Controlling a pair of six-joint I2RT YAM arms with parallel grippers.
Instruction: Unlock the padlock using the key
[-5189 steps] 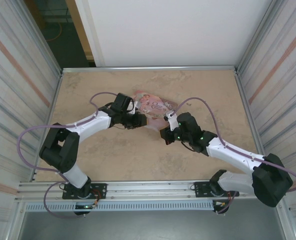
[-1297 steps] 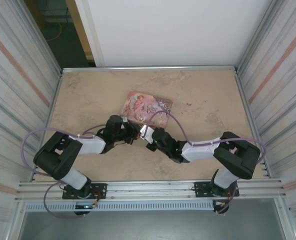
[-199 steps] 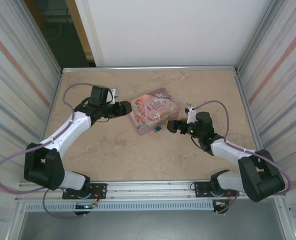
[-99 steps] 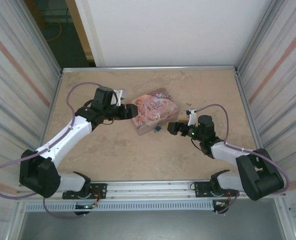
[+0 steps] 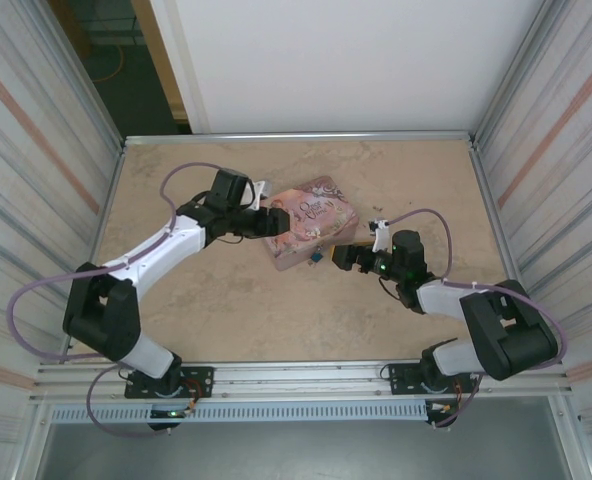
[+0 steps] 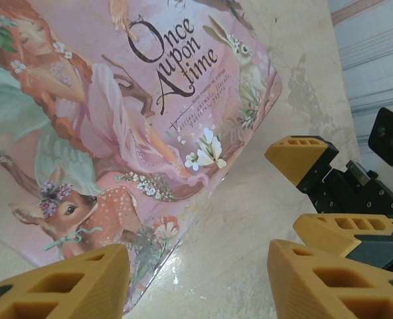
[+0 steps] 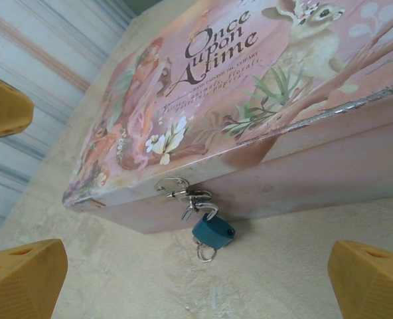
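The tiny blue padlock (image 7: 214, 230) hangs by its metal shackle from the hasp (image 7: 182, 189) on the front wall of a pink illustrated tin (image 7: 249, 80). A small metal ring (image 7: 206, 253) sticks out under its body; I cannot tell whether this is the key. In the top view the padlock (image 5: 317, 256) sits at the tin's (image 5: 311, 215) near side. My right gripper (image 7: 196, 282) is open wide, low on the table, facing the padlock from close by (image 5: 339, 257). My left gripper (image 6: 196, 286) is open over the tin's left corner (image 5: 276, 222), holding nothing.
The tin (image 6: 117, 119) lies in the middle of the beige table (image 5: 206, 300). Corrugated metal walls (image 5: 36, 200) close in both sides and a rail (image 5: 296, 375) runs along the near edge. In the left wrist view the right gripper's fingers (image 6: 301, 154) are just beyond the tin.
The left arm has swung right, bringing its gripper from beside the tin to over its left corner, with the jaws a little narrower. The right gripper has crept left toward the padlock.
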